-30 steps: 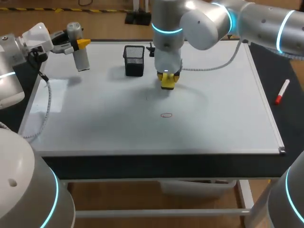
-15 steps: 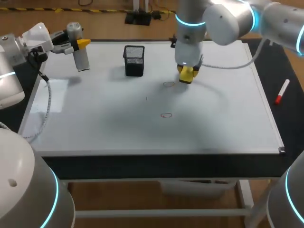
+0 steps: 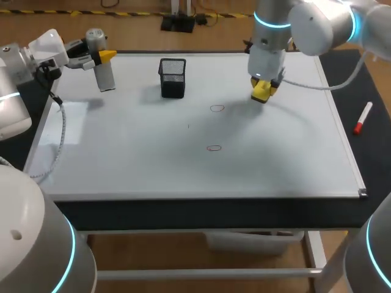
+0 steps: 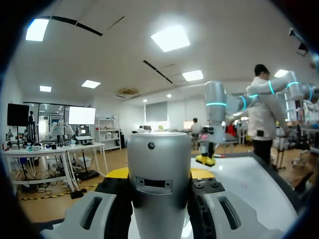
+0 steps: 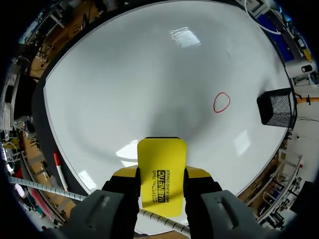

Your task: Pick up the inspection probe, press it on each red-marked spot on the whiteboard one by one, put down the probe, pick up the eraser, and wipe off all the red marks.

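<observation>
My left gripper [image 3: 98,57] is at the whiteboard's [image 3: 134,152] far left corner, shut on the grey cylindrical probe [image 3: 105,72], which hangs upright above the board. In the left wrist view the probe [image 4: 159,154] fills the space between the fingers. My right gripper [image 3: 264,85] is over the board's far right part, shut on the yellow eraser [image 3: 261,95], seen flat between its fingers [image 5: 162,174]. Two small red rings are on the board, one [image 3: 217,108] left of the eraser and one [image 3: 214,148] nearer the front. One red ring [image 5: 222,102] lies ahead of the eraser.
A black mesh basket [image 3: 173,77] stands at the back middle of the board, near the red ring in the right wrist view [image 5: 276,107]. A red-capped marker [image 3: 363,118] lies on the dark table right of the board.
My right arm has carried the eraser to the right and farther back, off the far red ring, which still shows. The left arm with the probe has not moved.
</observation>
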